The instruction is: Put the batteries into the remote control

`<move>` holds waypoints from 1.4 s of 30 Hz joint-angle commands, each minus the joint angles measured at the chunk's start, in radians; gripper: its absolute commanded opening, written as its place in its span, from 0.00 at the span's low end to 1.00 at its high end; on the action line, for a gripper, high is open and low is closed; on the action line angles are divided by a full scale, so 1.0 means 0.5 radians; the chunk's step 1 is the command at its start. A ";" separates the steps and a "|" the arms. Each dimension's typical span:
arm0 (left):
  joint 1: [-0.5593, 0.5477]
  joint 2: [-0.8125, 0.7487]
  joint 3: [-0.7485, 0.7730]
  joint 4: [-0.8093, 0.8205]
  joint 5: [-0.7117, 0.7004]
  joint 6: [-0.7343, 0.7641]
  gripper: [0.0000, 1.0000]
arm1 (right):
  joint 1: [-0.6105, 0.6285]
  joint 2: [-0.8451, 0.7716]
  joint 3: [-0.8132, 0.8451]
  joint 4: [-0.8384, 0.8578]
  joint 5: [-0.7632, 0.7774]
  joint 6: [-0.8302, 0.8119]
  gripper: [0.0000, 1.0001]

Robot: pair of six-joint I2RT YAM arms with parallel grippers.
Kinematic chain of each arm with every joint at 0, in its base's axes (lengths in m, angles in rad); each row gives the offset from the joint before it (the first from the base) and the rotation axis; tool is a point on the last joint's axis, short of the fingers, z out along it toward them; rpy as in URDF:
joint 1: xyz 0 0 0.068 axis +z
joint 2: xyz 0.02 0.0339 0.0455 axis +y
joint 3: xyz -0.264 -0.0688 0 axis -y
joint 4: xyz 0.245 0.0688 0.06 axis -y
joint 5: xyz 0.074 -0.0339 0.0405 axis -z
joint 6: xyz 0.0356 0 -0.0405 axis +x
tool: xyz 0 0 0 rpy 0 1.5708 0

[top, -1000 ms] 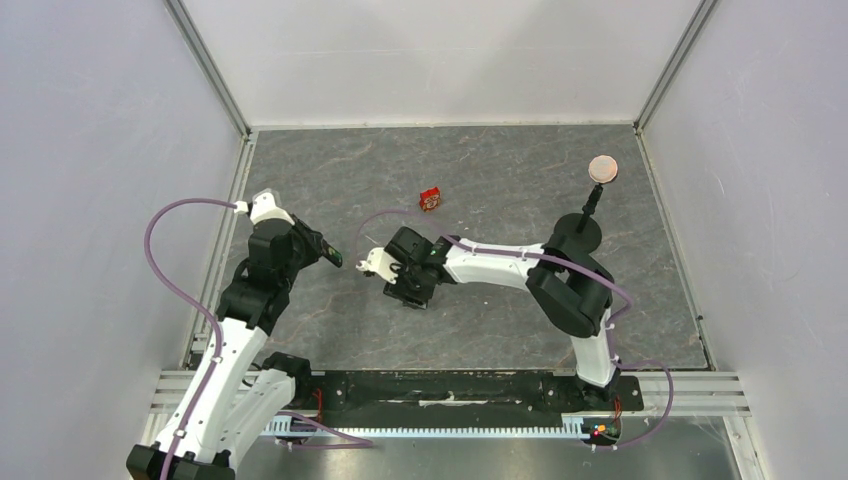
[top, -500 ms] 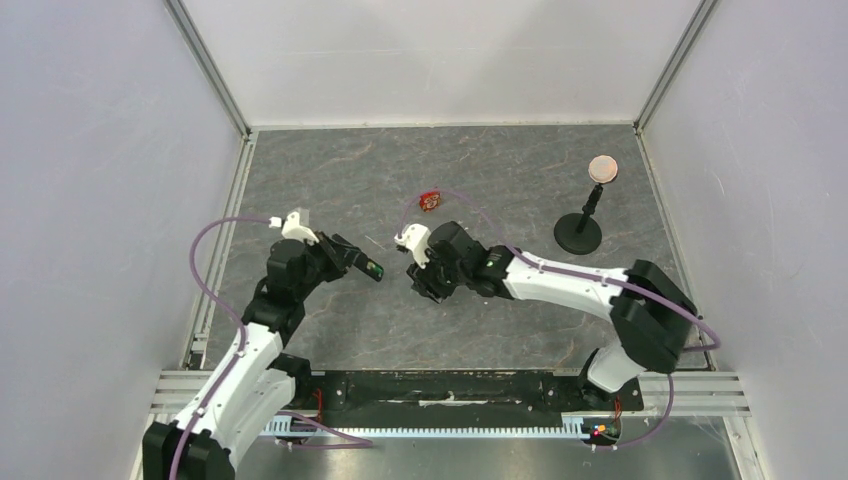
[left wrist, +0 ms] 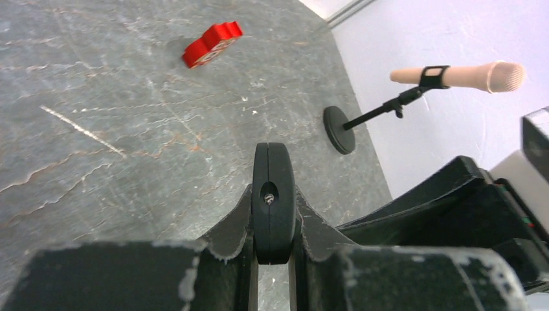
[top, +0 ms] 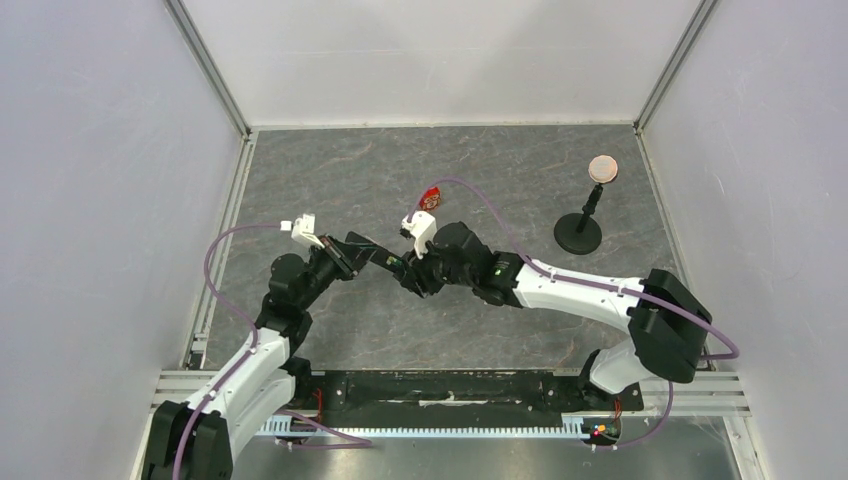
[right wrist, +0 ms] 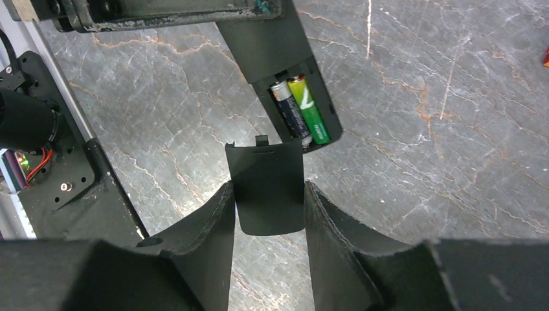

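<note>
The remote control point(left wrist: 272, 188) is a slim black bar held end-on, with my left gripper point(left wrist: 272, 214) shut on it. In the right wrist view the remote control point(right wrist: 265, 39) shows its open compartment. The two batteries lie in it side by side, one bright green point(right wrist: 309, 109) and one dark point(right wrist: 290, 111). My right gripper point(right wrist: 267, 207) is shut on the flat black battery cover point(right wrist: 267, 188), whose tabbed edge sits just short of the compartment. In the top view the two grippers meet mid-table, left point(top: 368, 252) and right point(top: 414, 274).
A small red-and-white box point(top: 430, 198) lies just behind the grippers on the grey stone-patterned floor point(top: 500, 170). A black round-based stand point(top: 578, 235) with a tan microphone point(top: 602, 167) stands at the right rear. White walls enclose the table.
The left arm has swung toward the middle. The left gripper carried the remote rightward, and the right gripper with the cover moved up to meet its end.
</note>
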 commanded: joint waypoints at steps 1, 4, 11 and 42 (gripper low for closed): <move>-0.006 -0.024 0.007 0.227 0.162 -0.016 0.02 | 0.034 0.039 0.090 0.102 0.104 0.016 0.41; -0.006 -0.039 0.023 0.169 0.178 0.006 0.02 | 0.063 0.047 0.098 0.112 0.131 -0.031 0.41; -0.006 0.025 0.145 -0.029 0.274 0.071 0.02 | 0.093 0.077 0.131 0.079 0.195 -0.129 0.41; -0.080 0.095 0.280 -0.250 0.323 0.227 0.02 | 0.138 0.262 0.277 -0.165 0.327 -0.267 0.41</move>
